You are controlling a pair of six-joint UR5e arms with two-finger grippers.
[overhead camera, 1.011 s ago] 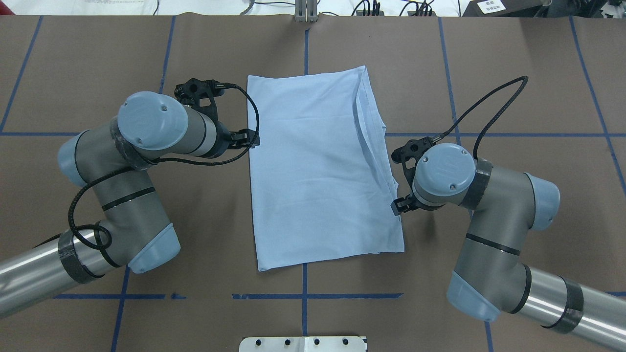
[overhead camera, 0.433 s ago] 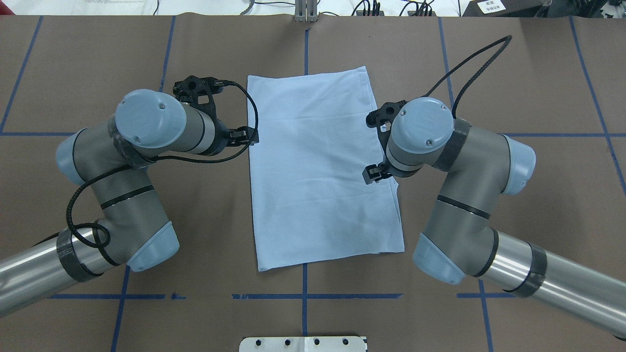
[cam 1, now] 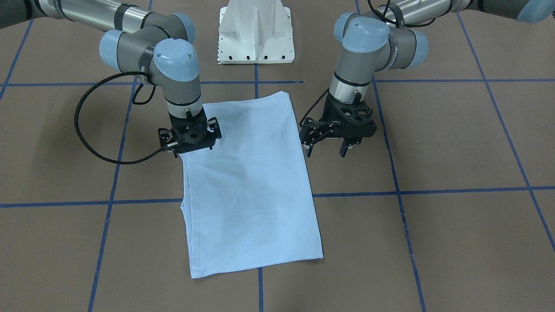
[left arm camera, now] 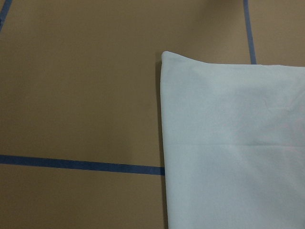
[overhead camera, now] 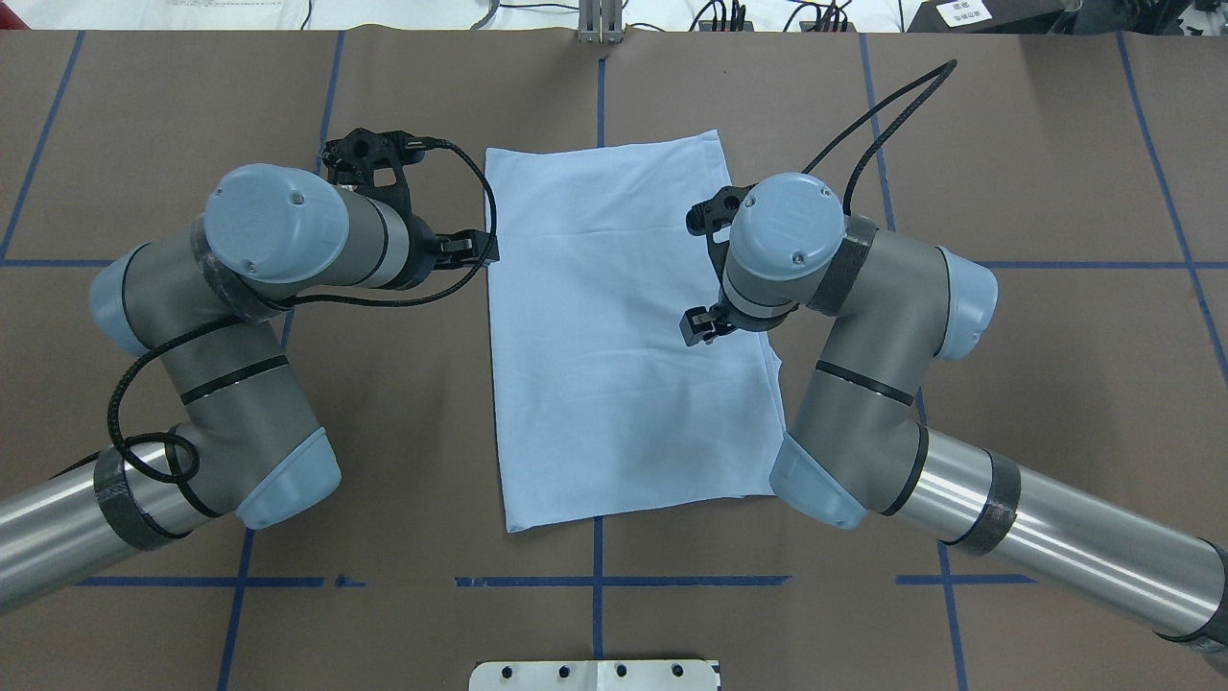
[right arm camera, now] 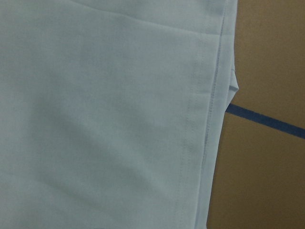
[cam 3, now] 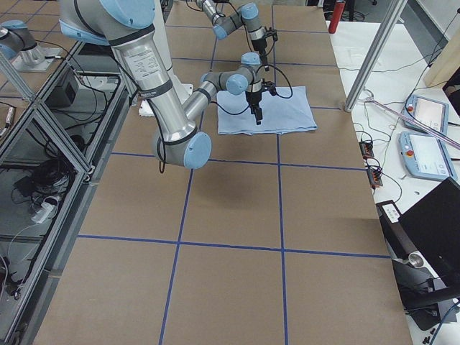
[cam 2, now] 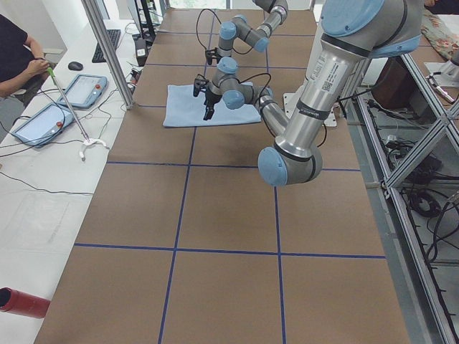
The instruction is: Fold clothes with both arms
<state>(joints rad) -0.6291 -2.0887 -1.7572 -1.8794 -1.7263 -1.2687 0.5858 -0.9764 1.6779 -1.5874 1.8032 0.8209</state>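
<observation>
Layout: shirt [overhead camera: 614, 336] lies flat on table [overhead camera: 959, 144], folded to a long narrow rectangle. Collar and print are not showing, so sleeves and sides are judged already turned in. The base [cam 1: 256, 30] sits off the shirt's near short end, well apart.

Left side: left gripper [cam 1: 326, 149] hangs just off the shirt's left long edge, over bare table. Fingers point down, jaws apart, nothing between them, and no contact with cloth is seen. Judged reason: placed outside the edge so the fingers can come down and slide in on the layers from the side.

Right side: right gripper [cam 1: 193, 146] is above the shirt, just inside its right long edge, where the stitched hem [right arm camera: 209, 119] and stacked layers run. One finger shows out past the body, so the jaws read as spread and empty. Whether the tips touch cloth, cannot tell.

The two sit roughly opposite each other across the shirt, in the half away from the base. Judged: matched stations on both long edges let the arms lift together, so a crosswise fold lands square.

Risk: the right edge has loose layers, and a shallow pinch may take only the top one.
</observation>
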